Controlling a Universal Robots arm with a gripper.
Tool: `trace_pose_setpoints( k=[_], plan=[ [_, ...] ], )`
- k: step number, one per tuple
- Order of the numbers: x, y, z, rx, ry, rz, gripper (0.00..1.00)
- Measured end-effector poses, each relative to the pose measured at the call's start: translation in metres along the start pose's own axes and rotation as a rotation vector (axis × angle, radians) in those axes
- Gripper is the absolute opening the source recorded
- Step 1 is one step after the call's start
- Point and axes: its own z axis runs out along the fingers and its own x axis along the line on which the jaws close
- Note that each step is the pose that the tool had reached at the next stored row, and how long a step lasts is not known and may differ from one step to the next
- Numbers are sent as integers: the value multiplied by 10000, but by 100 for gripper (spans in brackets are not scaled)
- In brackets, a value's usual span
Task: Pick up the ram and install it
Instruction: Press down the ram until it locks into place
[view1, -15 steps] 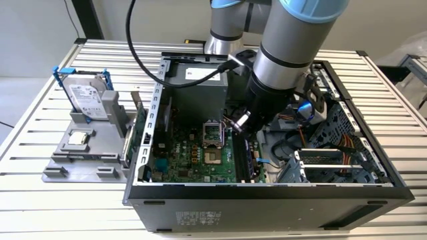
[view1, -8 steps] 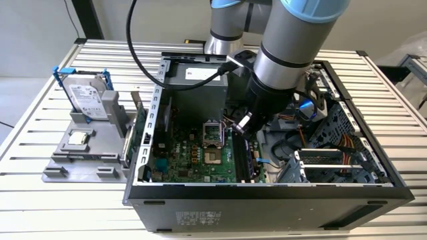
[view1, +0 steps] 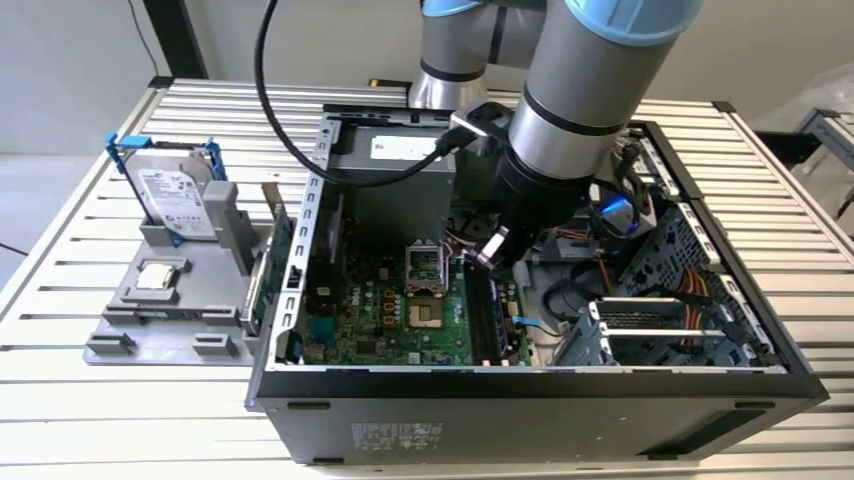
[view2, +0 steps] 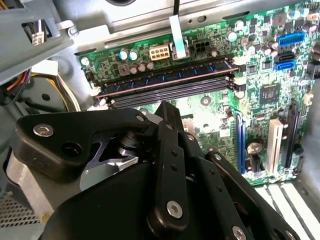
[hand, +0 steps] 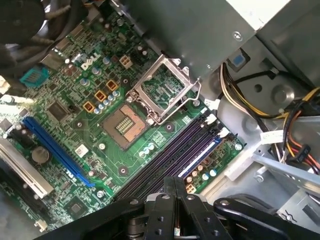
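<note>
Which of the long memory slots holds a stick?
The slot beside the round capacitors holds the long blue ram; the other dark slots are empty.

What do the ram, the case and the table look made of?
Ram: circuit board, blue face with dark chips in a row, matte, seated in a slot. Case: probably painted sheet metal, dark grey outside, bare silver folded edges inside. Table: looks like aluminium, silvery ribbed slats with a dull sheen.

Even daylight brightens my tabletop (view1: 120, 400); glare whitens the motherboard (view2: 215, 105) in the second wrist view, and my close tool (view2: 165, 200) looks dark, softly blurred.
</note>
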Motion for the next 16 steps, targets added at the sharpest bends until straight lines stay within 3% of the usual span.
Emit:
trace_pose_setpoints(
  k=[8,13,16],
  plan=[
    [-2,-2,0,-41,10,-764,0],
    [-2,-2,0,-137,-106,-1229,0],
    [-3,-1,2,-84,-188,-1533,0]
  ],
)
